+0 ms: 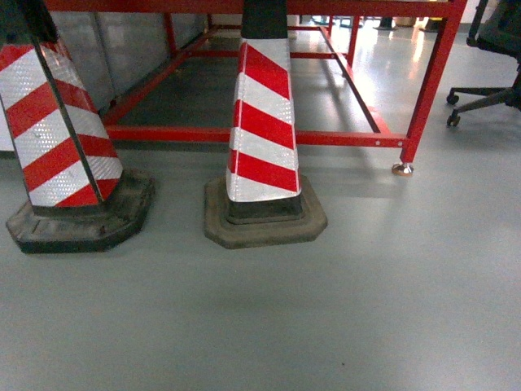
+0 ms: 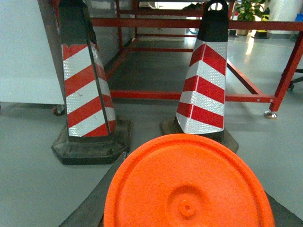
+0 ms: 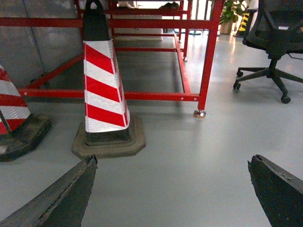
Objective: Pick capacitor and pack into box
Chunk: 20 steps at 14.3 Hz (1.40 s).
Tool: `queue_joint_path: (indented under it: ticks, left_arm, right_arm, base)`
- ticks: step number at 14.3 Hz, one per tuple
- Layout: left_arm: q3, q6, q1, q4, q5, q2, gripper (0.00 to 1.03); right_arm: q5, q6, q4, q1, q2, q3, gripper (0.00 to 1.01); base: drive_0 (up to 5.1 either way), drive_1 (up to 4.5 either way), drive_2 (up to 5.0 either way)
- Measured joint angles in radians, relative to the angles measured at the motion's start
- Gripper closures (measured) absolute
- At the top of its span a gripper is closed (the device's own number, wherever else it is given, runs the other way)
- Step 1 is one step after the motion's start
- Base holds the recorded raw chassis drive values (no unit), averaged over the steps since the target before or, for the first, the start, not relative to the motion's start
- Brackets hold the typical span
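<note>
No box shows in any view, so I should find it first, steering clear of the striped cones (image 1: 262, 122). My right hand (image 3: 173, 189) stands open and empty; only my left wrist view shows the orange capacitor (image 2: 188, 184), hiding whether my left hand grips it.

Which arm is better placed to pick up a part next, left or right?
Right, probably. The right end effector is open and empty, while the orange capacitor fills the space at the left end effector. No box is in view yet.
</note>
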Motion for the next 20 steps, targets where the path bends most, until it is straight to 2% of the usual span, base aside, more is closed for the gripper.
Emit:
queue_joint_path:
  ticks: [8,20]
  left_arm:
    - [0.000,0.000,0.000,-0.005,0.001,0.000,0.60]
    - [0.000,0.000,0.000,-0.001,0.001,0.000,0.60]
  right_arm:
    - [0.001,0.000,0.000,0.000,0.000,0.000,0.03]
    - [0.001,0.000,0.001,0.000,0.000,0.000,0.03]
  base:
    - [-0.1,3.94,-4.1]
    - [0.0,0.00,0.0]
